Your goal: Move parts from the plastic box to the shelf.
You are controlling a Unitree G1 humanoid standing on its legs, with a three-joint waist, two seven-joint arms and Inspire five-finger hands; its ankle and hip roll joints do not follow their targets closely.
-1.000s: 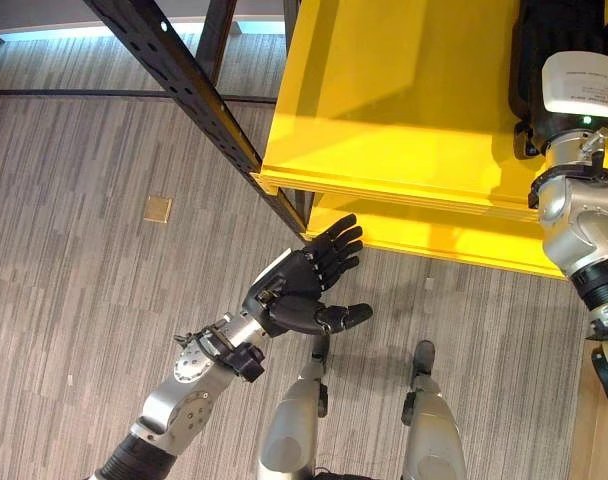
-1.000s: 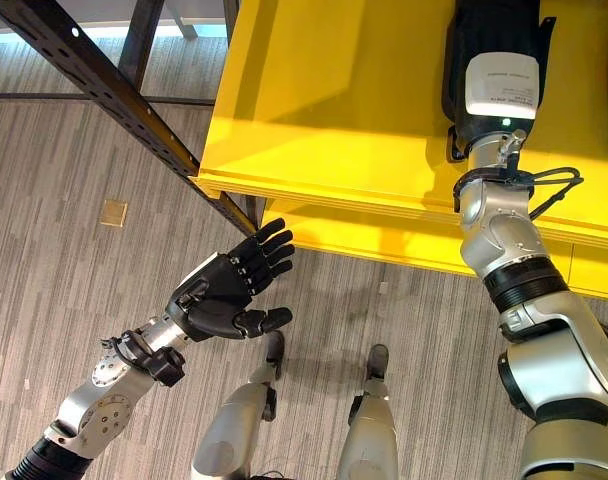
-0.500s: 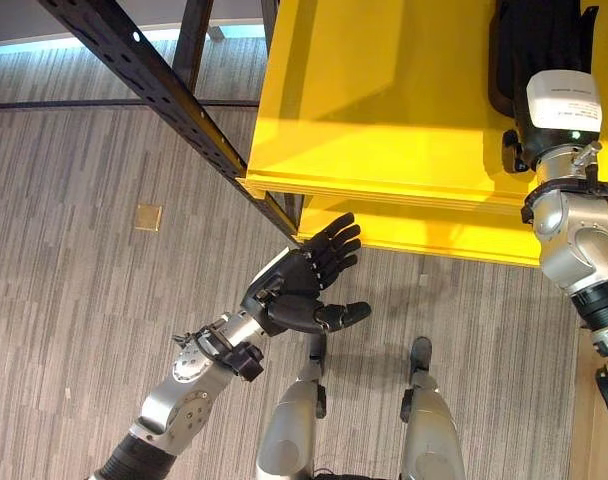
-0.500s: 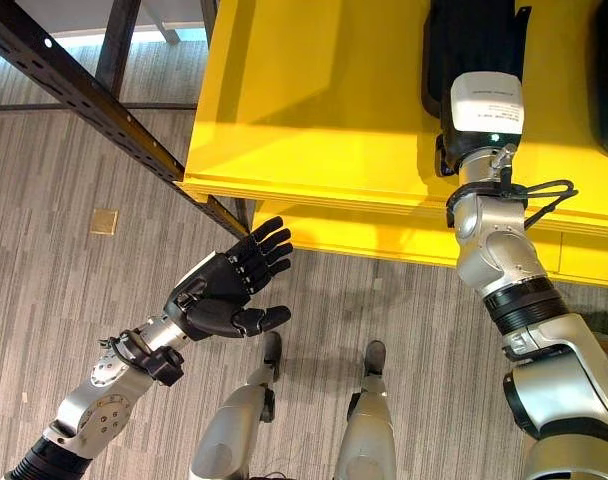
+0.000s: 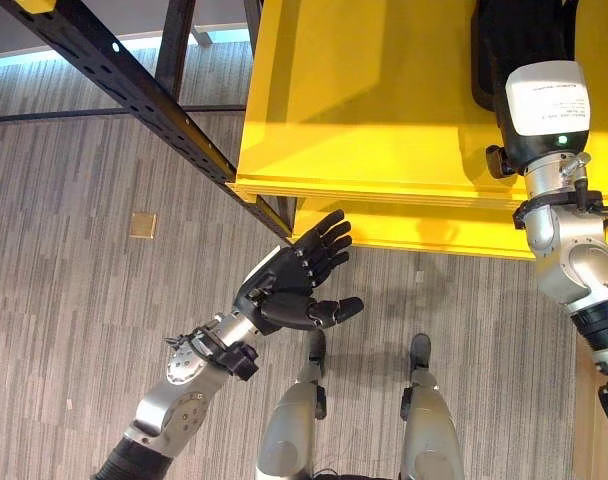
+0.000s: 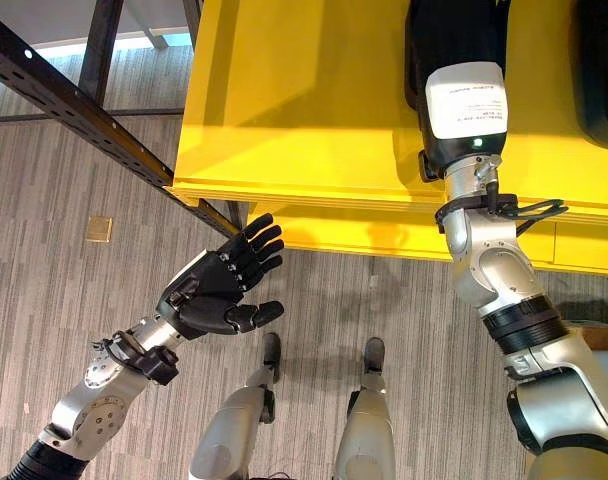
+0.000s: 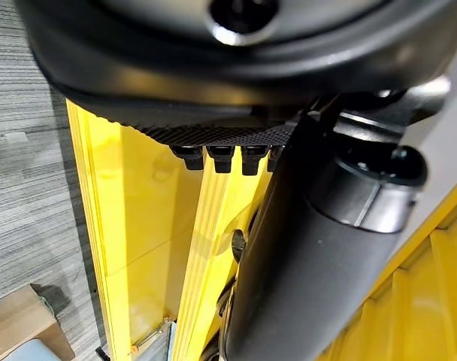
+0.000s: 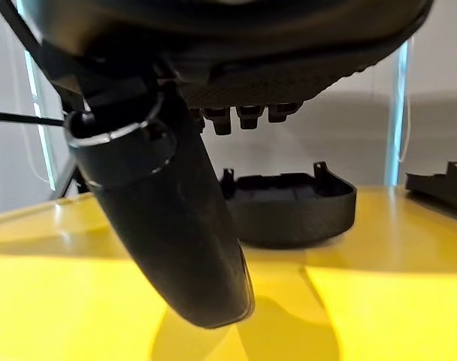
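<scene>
The robot is standing at the bright yellow metal shelf with its right hand reaching out over the shelf top, just past the placing step, I judge: in the right wrist view the fingers are hanging straight and holding nothing, and a dark moulded plastic part is sitting on the yellow surface beyond them, apart from the hand. A second dark part is lying on the shelf at the right edge of the right eye view. The left hand is hovering empty over the grey striped floor just below the shelf's front lip, fingers spread and thumb out. The next move is probably calling for the right arm to draw back off the shelf and go for another part; the plastic box is somewhere I cannot make out from here. Compared with a second ago, the shelf and black perforated steel upright are sitting further left and lower, so the head is shifting; the right arm seems drawn back slightly toward the shelf's front lip, and the left hand is keeping its open pose.
</scene>
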